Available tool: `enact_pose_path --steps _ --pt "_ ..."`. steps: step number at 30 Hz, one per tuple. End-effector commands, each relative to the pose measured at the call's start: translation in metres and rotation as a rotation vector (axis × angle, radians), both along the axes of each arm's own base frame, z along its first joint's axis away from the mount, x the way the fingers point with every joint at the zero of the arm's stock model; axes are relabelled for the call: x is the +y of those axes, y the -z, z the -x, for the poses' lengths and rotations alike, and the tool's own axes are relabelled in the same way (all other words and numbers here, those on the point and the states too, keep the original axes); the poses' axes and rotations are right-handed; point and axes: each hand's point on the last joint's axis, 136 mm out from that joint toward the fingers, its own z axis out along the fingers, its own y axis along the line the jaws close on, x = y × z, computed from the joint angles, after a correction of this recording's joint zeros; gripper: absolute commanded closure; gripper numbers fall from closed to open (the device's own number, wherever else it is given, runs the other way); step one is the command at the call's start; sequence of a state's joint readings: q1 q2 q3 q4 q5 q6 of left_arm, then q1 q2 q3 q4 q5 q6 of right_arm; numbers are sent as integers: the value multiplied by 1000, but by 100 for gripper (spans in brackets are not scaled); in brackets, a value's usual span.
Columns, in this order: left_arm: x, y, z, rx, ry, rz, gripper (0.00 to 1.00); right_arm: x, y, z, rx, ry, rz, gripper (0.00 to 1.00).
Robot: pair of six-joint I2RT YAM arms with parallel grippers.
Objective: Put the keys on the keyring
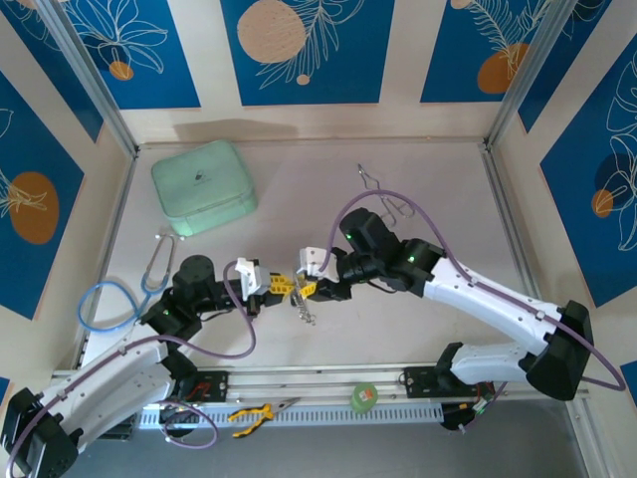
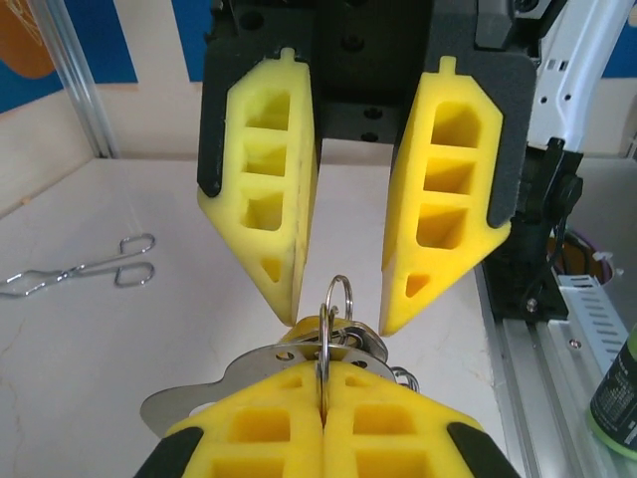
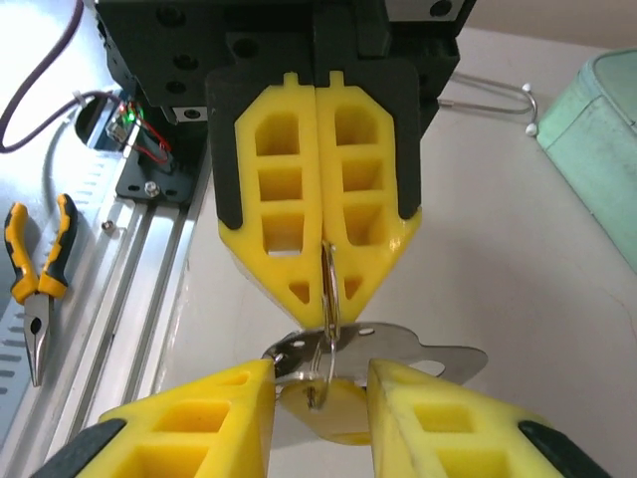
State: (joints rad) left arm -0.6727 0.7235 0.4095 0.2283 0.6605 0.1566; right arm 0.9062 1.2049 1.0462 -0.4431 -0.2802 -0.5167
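Silvery keyring (image 2: pixel 336 294) stands edge-up near table centre, clamped between the fully closed fingers of the left gripper (image 3: pixel 324 304), likely so the loop is held steady for the other arm. A yellow-headed key (image 3: pixel 333 410) and a flat silver key blade (image 3: pixel 438 354) sit against the ring, but I cannot tell whether they are threaded on. Right gripper (image 3: pixel 320 373) faces in from 3 o'clock, jaws parted either side of ring and key and gripping nothing, which reads as a regrip; mint-green case (image 1: pixel 203 186) at 10 o'clock has its lid shut, contents unseen.
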Motion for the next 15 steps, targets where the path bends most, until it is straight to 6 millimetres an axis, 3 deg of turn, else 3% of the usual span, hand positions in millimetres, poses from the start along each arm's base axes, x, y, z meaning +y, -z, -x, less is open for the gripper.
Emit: enact_pose_path --steps 1,6,11,14,15 --pt "-4 -17 10 -33 61 82 100 12 -19 7 42 -37 -117 70" --pt "-4 -15 12 -23 72 87 100 15 -17 6 58 -31 -130 72" --pt "-5 -17 14 -26 81 108 100 16 -13 6 71 -31 -123 86" --pt "-5 -18 15 -27 86 115 100 16 -11 6 72 -34 -112 100" --pt "-5 -17 13 -26 79 110 100 15 -11 5 68 -34 -108 100"
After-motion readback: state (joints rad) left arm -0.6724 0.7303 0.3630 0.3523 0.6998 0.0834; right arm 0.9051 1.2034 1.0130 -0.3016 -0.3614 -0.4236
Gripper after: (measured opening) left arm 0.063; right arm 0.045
